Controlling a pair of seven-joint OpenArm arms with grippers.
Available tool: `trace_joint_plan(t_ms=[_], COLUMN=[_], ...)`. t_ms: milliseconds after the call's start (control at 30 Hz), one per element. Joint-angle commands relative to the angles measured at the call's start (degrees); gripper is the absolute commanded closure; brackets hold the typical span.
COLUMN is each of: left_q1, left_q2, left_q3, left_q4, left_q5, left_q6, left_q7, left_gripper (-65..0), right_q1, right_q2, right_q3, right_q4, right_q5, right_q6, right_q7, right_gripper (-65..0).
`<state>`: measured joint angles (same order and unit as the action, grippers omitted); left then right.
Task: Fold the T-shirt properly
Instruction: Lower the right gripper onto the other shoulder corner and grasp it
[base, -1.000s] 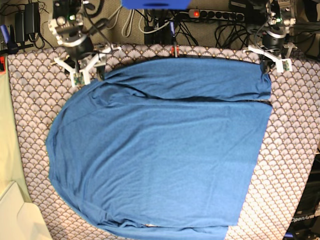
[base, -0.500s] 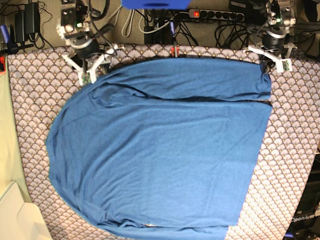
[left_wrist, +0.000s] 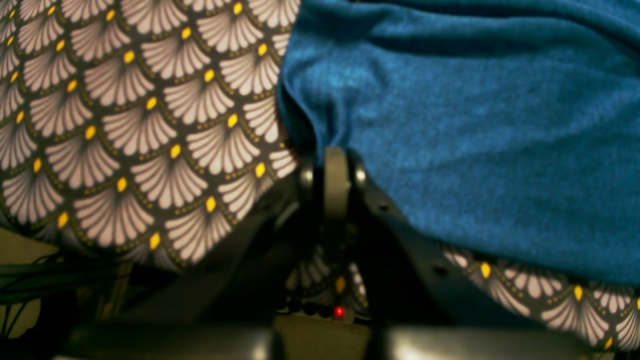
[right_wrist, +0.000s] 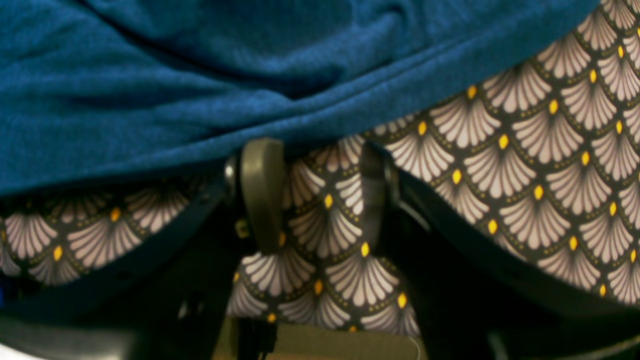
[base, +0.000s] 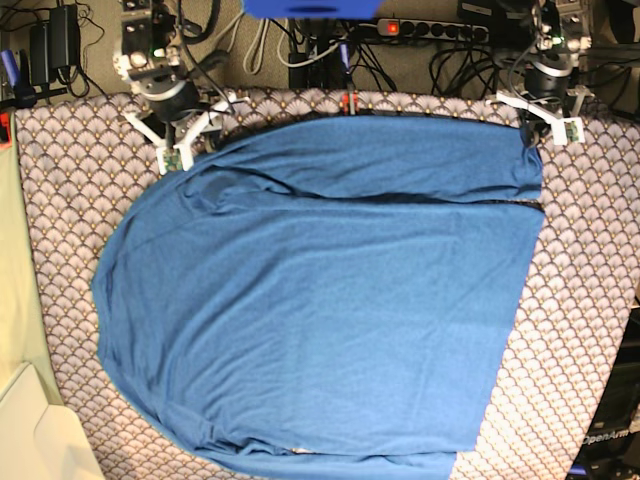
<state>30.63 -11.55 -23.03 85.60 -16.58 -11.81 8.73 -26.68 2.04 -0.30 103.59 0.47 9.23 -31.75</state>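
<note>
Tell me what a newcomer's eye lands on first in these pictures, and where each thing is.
First, the big blue T-shirt spread over most of the scallop-patterned tablecloth, with a fold line running across its far part. Next, the two arms at the far corners: the left gripper is shut on the T-shirt's corner, while the right gripper stands open at the cloth's edge with only tablecloth between its fingers. Behind the table lies a tangle of black cables.

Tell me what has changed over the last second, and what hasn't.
The right gripper has come down toward the table, its open jaws now at the shirt's corner, nothing gripped yet. The left gripper stays shut on the opposite corner. The shirt lies unmoved on the tablecloth.
</note>
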Motion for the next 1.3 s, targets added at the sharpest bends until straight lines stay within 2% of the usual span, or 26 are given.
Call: trace_joint_plan(t_ms=[0,433,700,1267], left_q1=[0.53,0.53,-0.08,-0.26], left_q2=[-0.27,-0.27,1.75,2.10], left_q3=[0.04,0.04,0.04,0.04], left_q4=[0.42,0.42,0.42,0.51], left_q5=[0.27,0.27,0.36,0.36], left_q6=[0.17,0.17,0.17,0.17], left_q7=[1.25,1.25,1.25,1.25], left_gripper=[-0.4,-0.4,-0.4,-0.4], right_q1=[0.08,2.46,4.04,5.36], right_q2=[0.02,0.02,0.11,0.29], right_q3=[-0.01,-1.68,-1.77,-1.77], right_q4=[1.16,0.63,-0.95,-3.94], right_q5=[0.28,0.28,0.28,0.28], right_q6=[0.22,0.22,0.22,0.22], right_q7=[1.20,0.76,0.76,0.67], right_gripper=[-26.5,-26.5,-26.6,-26.6])
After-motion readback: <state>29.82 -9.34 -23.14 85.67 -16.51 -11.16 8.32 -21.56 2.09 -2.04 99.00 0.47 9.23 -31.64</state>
